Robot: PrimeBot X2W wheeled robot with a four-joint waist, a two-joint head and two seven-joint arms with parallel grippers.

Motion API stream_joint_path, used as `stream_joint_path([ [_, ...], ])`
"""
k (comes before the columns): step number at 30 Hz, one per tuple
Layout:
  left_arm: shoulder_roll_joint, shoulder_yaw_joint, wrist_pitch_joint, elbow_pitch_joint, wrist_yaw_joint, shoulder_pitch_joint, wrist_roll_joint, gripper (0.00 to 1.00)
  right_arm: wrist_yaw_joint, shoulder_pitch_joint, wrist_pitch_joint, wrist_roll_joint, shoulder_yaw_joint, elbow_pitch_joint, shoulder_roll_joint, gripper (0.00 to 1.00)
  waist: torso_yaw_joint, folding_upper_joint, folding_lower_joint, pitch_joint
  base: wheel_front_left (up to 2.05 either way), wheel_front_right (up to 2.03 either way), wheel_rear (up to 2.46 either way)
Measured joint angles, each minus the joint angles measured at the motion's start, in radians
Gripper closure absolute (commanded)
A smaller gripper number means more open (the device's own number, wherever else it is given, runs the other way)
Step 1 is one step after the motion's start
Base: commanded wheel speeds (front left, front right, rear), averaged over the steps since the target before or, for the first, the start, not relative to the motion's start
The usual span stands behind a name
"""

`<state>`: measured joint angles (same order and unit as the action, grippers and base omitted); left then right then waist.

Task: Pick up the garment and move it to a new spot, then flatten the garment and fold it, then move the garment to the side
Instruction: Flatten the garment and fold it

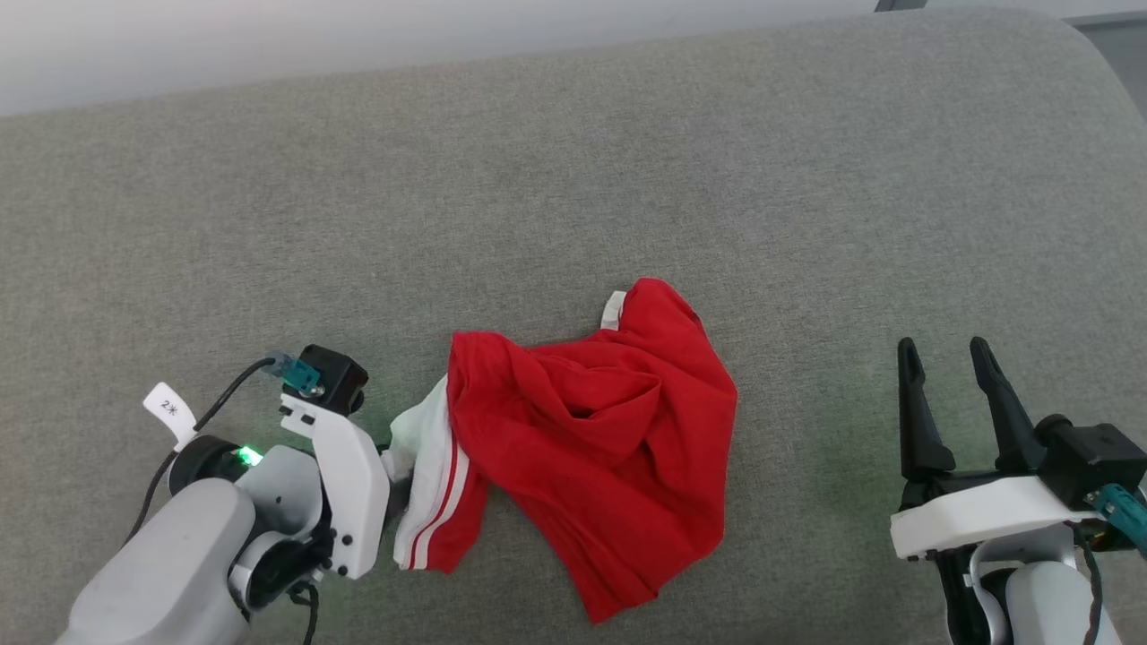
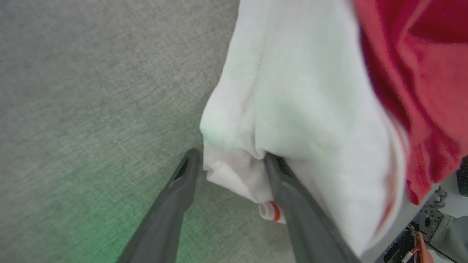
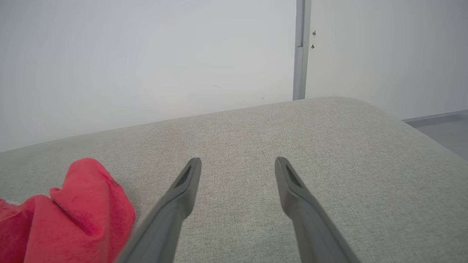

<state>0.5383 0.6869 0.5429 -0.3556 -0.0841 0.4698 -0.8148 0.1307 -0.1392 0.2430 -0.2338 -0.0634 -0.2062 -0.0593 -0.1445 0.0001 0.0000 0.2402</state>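
The garment lies crumpled on the grey cushion, red body bunched up, with a white sleeve with red stripes at its left end. My left gripper sits at that sleeve, its fingers mostly hidden under the wrist. In the left wrist view the left gripper stands open, and a fold of the garment's white sleeve lies between the two spread fingers. Well to the right of the garment, my right gripper is open and holds nothing. The right wrist view shows that gripper over bare cushion, the garment at lower left.
The grey fabric cushion stretches wide beyond and around the garment. Its rounded right corner drops off at the far right. A pale wall runs behind its back edge.
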Motion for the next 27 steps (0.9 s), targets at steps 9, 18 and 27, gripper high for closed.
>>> stream_joint_path([
  [9, -0.003, 0.002, -0.043, -0.026, -0.021, 0.019, -0.004, 1.00, 0.000, 0.001, 0.004, 0.011, -0.014, -0.011, -0.002, 0.00, 0.029, -0.0001, 0.0000, -0.022, 0.00, 0.00, 0.00],
  [18, 0.159, -0.145, -0.126, 0.034, 0.045, 0.018, -0.036, 1.00, 0.000, 0.009, -0.004, 0.021, -0.022, -0.005, -0.005, 0.00, 0.072, -0.0001, 0.0001, -0.048, 0.00, 0.00, 0.00],
  [27, 0.261, -0.227, -0.176, -0.025, 0.098, 0.017, -0.038, 1.00, 0.000, 0.016, -0.015, 0.025, -0.007, 0.001, -0.005, 0.00, 0.095, -0.0001, 0.0000, -0.064, 0.00, 0.00, 0.00],
])
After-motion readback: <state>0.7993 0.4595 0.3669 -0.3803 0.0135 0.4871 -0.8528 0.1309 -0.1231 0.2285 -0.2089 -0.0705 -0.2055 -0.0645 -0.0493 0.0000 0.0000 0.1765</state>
